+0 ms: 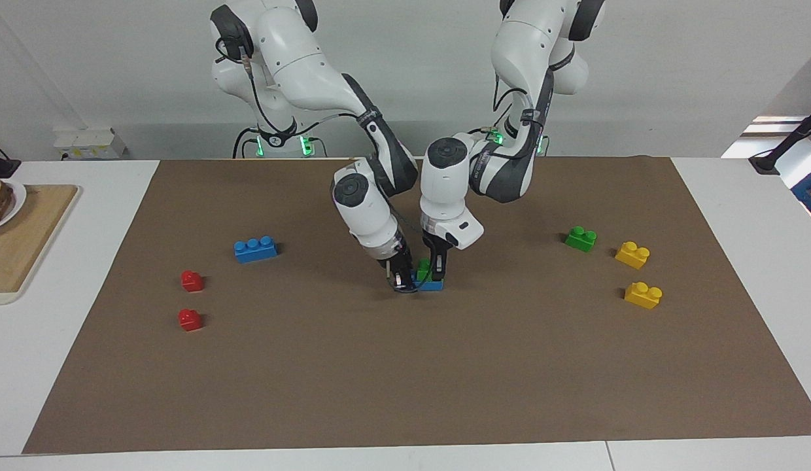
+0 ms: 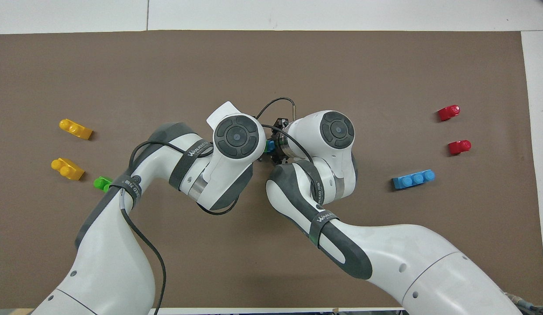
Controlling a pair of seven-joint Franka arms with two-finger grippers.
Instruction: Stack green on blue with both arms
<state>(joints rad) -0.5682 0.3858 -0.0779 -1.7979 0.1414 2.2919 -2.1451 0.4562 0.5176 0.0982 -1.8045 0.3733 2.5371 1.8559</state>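
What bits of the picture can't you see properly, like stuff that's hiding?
- Green brick on blue brick, facing view: mostly hidden by the right gripper and left gripper; whether the green is pressed fully down cannot be told.
- The same stack, overhead view: covered by both arms' wrists; only a sliver of it shows.
- Spare green brick, overhead view: partly covered by the left arm.
- Plate, facing view: cut off by the edge.

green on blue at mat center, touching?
Touching. In the facing view the green brick sits directly on the blue brick, no gap, between the left gripper and the right gripper.
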